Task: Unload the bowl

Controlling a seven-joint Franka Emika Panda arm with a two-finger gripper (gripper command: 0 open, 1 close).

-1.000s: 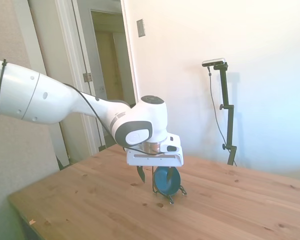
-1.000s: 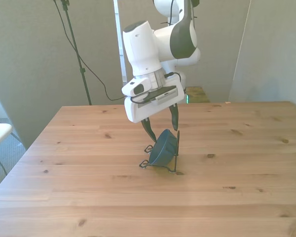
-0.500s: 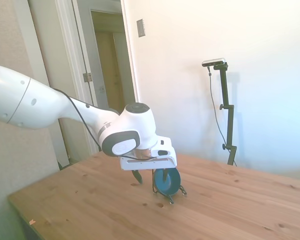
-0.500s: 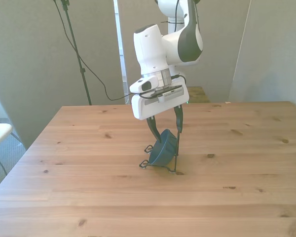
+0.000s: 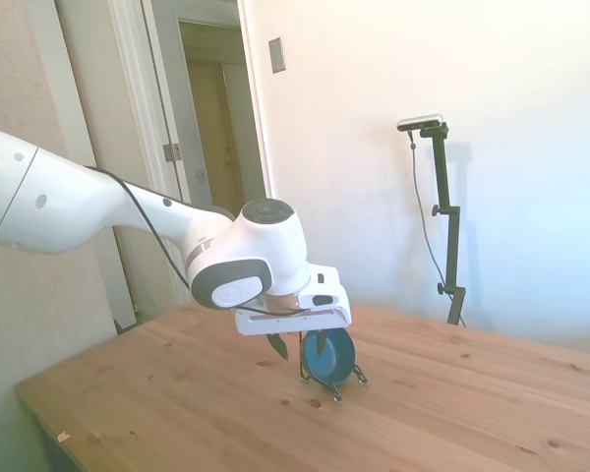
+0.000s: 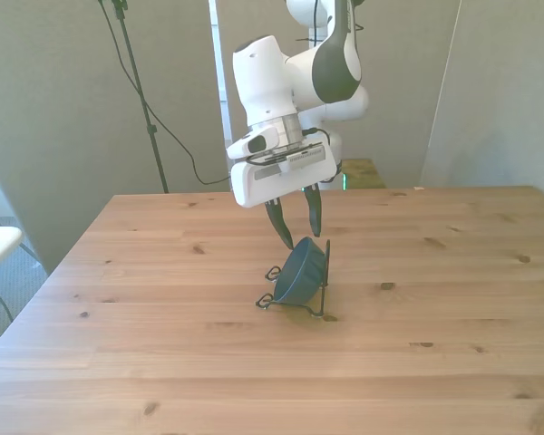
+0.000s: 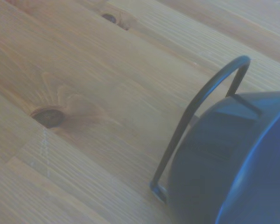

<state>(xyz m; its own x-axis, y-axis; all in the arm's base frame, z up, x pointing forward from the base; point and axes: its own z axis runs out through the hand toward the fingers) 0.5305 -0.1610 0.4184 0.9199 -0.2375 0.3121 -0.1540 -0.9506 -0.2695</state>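
- One bowl [image 6: 301, 272] is the whole job: small, dark teal-blue, propped on edge in a thin black wire stand [image 6: 319, 304] near the middle of the desk [image 6: 163, 362], well in from every edge.
- In the front view the bowl leans with its rim up and its rounded back toward the front view's right; in the side view its open face [image 5: 329, 356] shows.
- Gripper [image 6: 296, 234] hangs just above the bowl's upper rim, fingers pointing down and spread partly apart, with nothing held between them.
- One fingertip [image 6: 282, 239] looks close to the rim, but I cannot tell whether it touches; the side view shows the fingers [image 5: 277, 346] beside the bowl rather than around it.
- Judged from this, the grasp is not yet made; the step in hand is lining up over the rim.
- To do it well, one finger should go inside the bowl and the other behind its back wall, so the pads pinch the wall squarely.
- Wrist view shows a wire hoop [image 7: 196, 102] standing right against the bowl's side, so the descent should stay clear of that wire.
- Smooth glaze may slip; a firm close low on the wall would probably help.
- Lifting along the bowl's lean, not straight sideways, should keep the light stand from dragging or tipping.
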